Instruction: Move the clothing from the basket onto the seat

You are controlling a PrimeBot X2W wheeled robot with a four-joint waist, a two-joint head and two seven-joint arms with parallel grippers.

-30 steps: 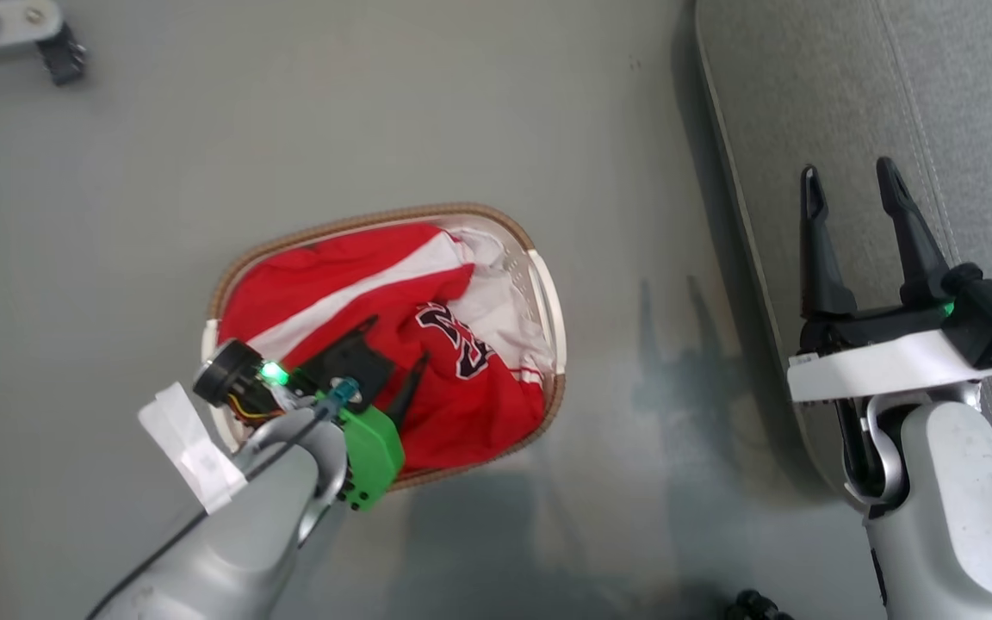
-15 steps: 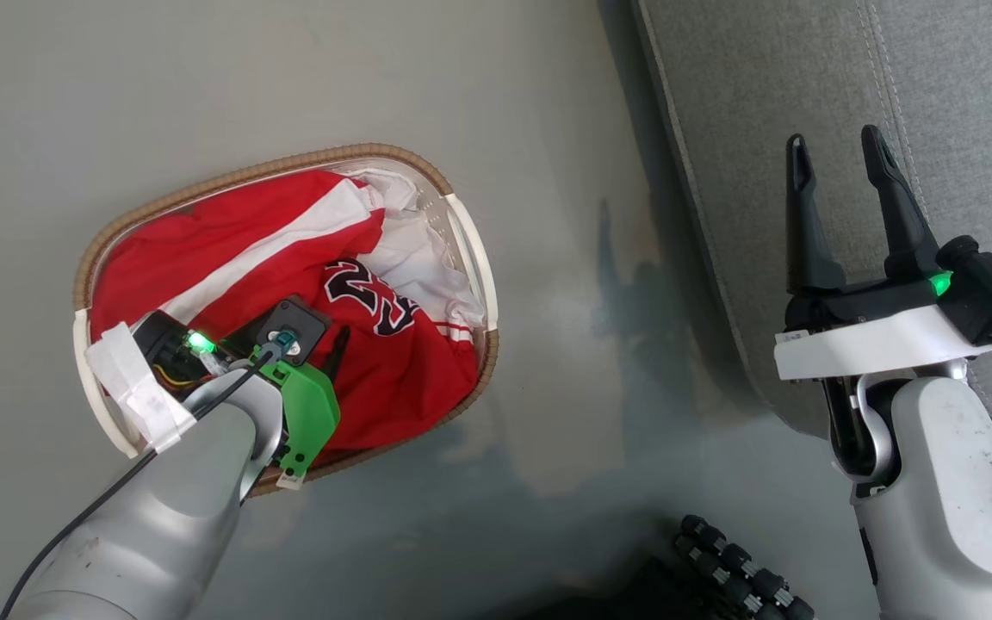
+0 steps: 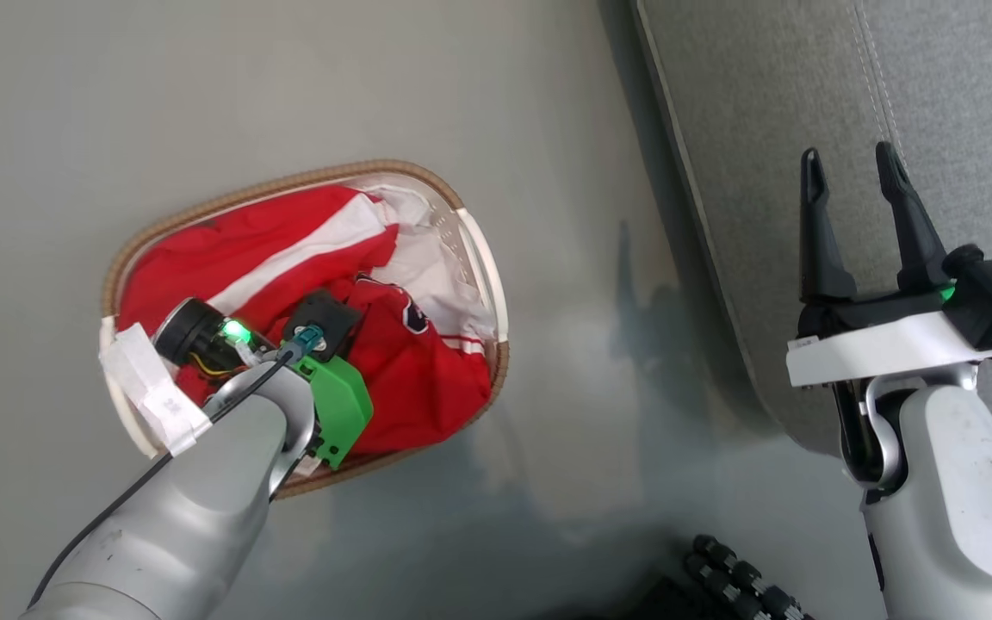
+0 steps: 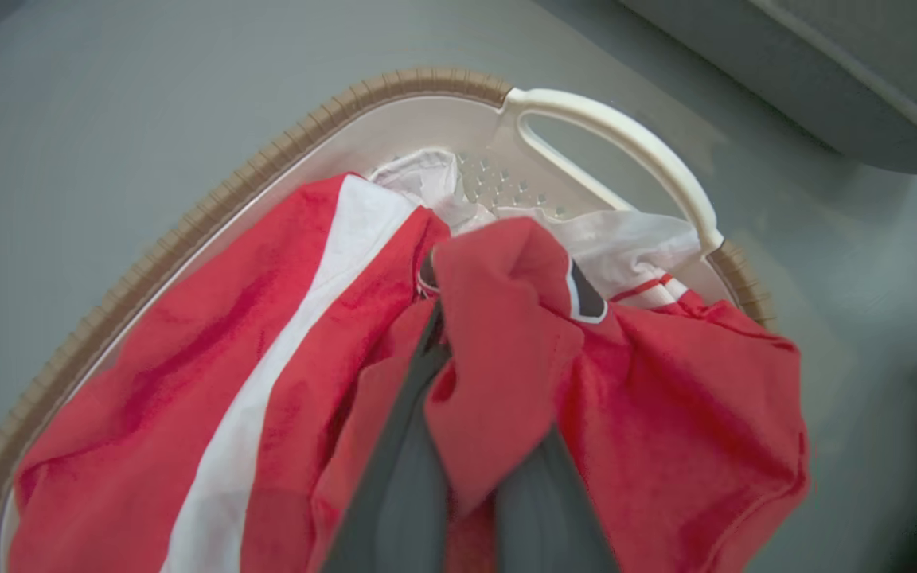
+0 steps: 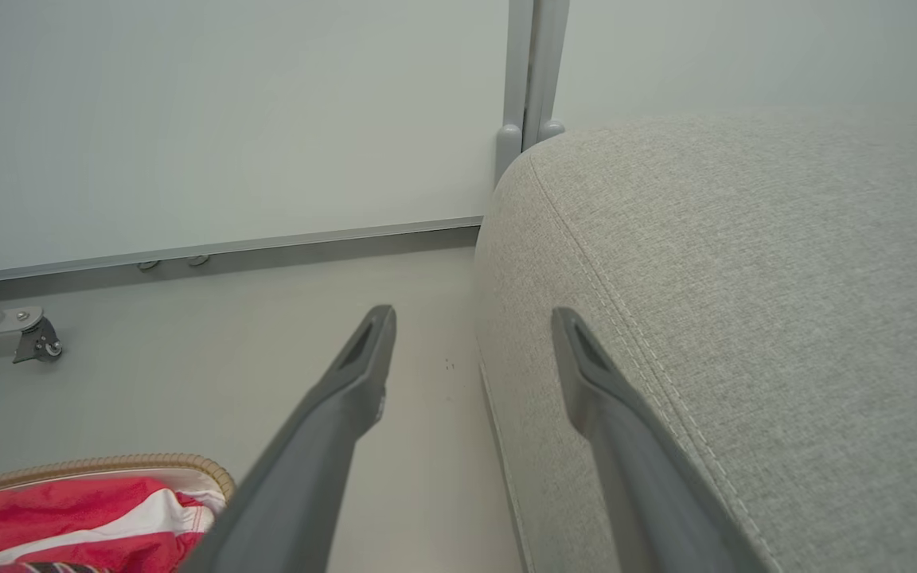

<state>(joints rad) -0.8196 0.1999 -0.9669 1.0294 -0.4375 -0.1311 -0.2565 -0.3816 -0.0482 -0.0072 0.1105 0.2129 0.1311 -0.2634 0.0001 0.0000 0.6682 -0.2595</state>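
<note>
The red clothing [image 3: 427, 379] with white stripes lies heaped in the white basket [image 3: 289, 182] with its brown woven rim on the floor. In the left wrist view my left gripper [image 4: 474, 318] is shut on a raised fold of the red clothing [image 4: 665, 414], inside the basket [image 4: 267, 167]. In the head view its fingers are hidden under the wrist. My right gripper [image 3: 849, 172] stands open and holds nothing, over the edge of the grey seat [image 3: 806, 86]. In the right wrist view its fingers [image 5: 363, 374] straddle the seat's [image 5: 745, 278] rounded edge.
Grey floor [image 3: 375, 77] surrounds the basket, with a strip of it between basket and seat. A black ribbed part [image 3: 746, 577] shows at the bottom edge. In the right wrist view a pale wall panel [image 5: 228, 119] and a castor foot [image 5: 5, 330] stand beyond.
My left gripper has gone from open to shut, bunching the red fabric so the "23" folds out of sight. The head camera has shifted. The right gripper stays open.
</note>
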